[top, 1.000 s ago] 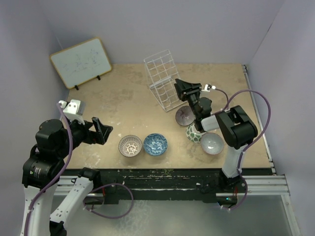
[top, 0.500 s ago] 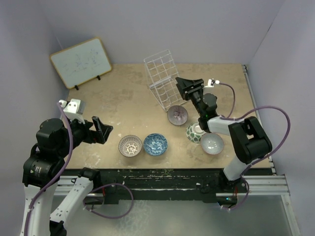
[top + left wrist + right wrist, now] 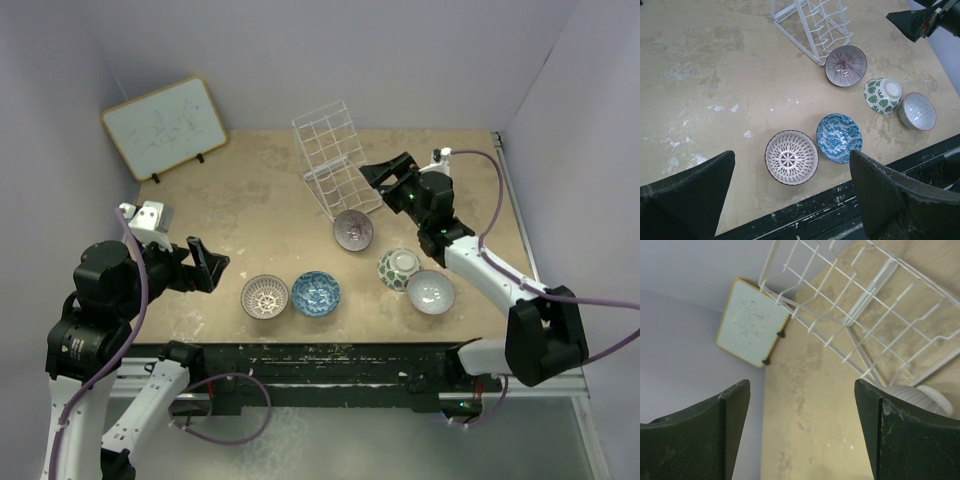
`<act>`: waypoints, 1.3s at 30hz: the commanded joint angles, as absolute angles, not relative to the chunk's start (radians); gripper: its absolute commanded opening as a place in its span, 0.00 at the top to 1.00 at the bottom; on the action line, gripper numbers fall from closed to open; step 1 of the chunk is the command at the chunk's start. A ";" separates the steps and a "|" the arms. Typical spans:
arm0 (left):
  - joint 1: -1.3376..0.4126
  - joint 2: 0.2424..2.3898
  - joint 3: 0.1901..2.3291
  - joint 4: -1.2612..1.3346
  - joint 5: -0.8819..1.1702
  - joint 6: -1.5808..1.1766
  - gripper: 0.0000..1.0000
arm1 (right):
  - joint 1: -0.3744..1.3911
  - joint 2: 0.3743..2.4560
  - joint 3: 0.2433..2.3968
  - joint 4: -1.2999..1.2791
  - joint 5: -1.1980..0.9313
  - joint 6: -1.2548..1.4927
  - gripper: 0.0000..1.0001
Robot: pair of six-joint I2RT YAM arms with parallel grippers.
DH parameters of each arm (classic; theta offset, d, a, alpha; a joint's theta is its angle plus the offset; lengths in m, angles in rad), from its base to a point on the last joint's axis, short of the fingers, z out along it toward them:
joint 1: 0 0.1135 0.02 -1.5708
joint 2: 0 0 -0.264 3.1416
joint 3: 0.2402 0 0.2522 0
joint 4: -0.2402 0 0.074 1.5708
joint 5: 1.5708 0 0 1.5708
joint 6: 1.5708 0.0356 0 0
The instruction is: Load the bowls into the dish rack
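Right arm's fingers (image 3: 386, 178): spread apart, nothing between them, hanging just beside the right edge of the dish rack (image 3: 328, 158). Left arm's fingers (image 3: 205, 266): likewise spread and empty, held above the surface (image 3: 250, 205), well apart from the rack.

No bowl was seated in the rack's slots. The mauve-pink bowl (image 3: 353, 230) stood tipped, its rim against the rack's front rail, below the right fingers and a little toward the arm's base. The green-and-white bowl (image 3: 400, 268) lay upside down with the pale pinkish-white bowl (image 3: 431, 291) just beside it, both farther to the front than those fingers. The brown-and-white bowl (image 3: 791, 157) and the blue bowl (image 3: 839, 137) sat side by side between and just ahead of the left fingertips in the left wrist view.

In the right wrist view, rack wires lay ahead of the fingers. A pale ribbed curve (image 3: 920, 396) showed past the right-hand finger, probably the mauve-pink bowl's outer wall, though it was too cropped to be sure.

Judgement: the step in hand was taking the mauve-pink bowl. It would go best if the fingers dropped straddling the raised rim, one inside and one outside, and closed well down the wall. The bowl should then be lifted clear of the rail before turning, and stood on edge between two wires. A shallow pinch risked the glazed rim slipping.
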State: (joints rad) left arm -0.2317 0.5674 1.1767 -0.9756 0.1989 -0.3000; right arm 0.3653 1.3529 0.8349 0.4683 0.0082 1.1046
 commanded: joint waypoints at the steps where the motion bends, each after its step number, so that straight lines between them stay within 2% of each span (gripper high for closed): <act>1: -0.238 0.580 1.210 -0.943 0.189 -0.311 0.01 | 0.364 1.302 0.918 0.181 0.053 0.943 0.12; 5: -0.237 0.584 1.220 -0.950 0.186 -0.308 0.01 | 0.364 1.301 0.979 0.070 0.081 0.859 0.11; 11: -0.237 0.584 1.237 -0.968 0.176 -0.305 0.01 | 0.364 1.393 1.197 -0.179 0.087 0.680 0.11; 18: -0.238 0.576 1.238 -0.988 0.175 -0.298 0.01 | 0.395 1.360 1.197 -0.364 0.146 0.566 0.15; 24: -0.238 0.565 1.220 -0.982 0.175 -0.297 0.01 | 0.559 1.306 1.176 -0.509 0.325 0.574 0.16; 27: -0.238 0.566 1.209 -0.976 0.181 -0.301 0.01 | 0.580 1.326 1.177 -0.526 0.328 0.567 0.23; 34: -0.238 0.554 1.210 -0.988 0.177 -0.304 0.01 | 0.584 1.425 1.163 -0.524 0.359 0.575 0.22; 39: -0.237 0.552 1.206 -0.989 0.176 -0.304 0.01 | 0.583 1.519 1.160 -0.411 0.307 0.548 0.25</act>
State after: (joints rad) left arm -0.2317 0.5575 1.2079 -1.0119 0.1791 -0.2993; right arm 0.5861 1.4712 1.1587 -0.4824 0.3065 0.5728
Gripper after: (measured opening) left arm 0.990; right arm 0.771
